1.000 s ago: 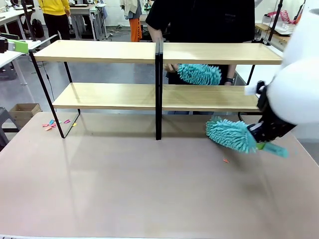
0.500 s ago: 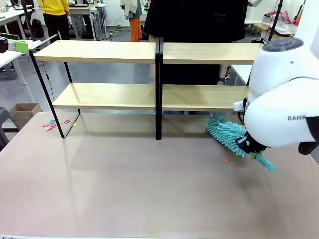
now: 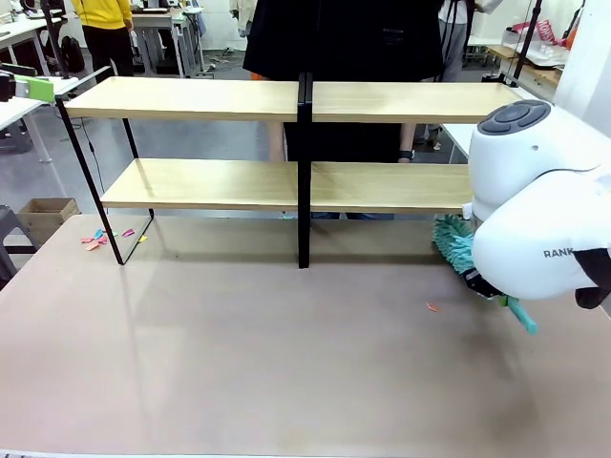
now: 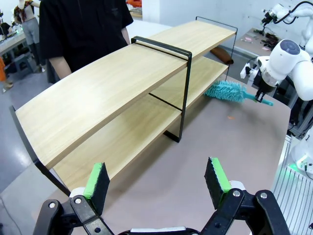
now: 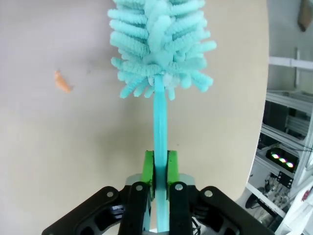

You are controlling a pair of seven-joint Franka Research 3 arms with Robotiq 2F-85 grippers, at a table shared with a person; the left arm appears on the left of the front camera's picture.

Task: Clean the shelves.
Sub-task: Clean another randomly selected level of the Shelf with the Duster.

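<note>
Your right fingers [image 5: 160, 169], pinching the duster [image 5: 159, 54] handle, have moved lower toward the counter; lift it onto the shelves [image 3: 296, 186] at the far edge; left fingers [image 4: 159, 178] spread

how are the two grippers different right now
The left gripper stands open with nothing between its pads, up above the near end of the shelves. The right gripper is shut on the duster handle, down at the table by the lower board. Both are black with green pads.
</note>
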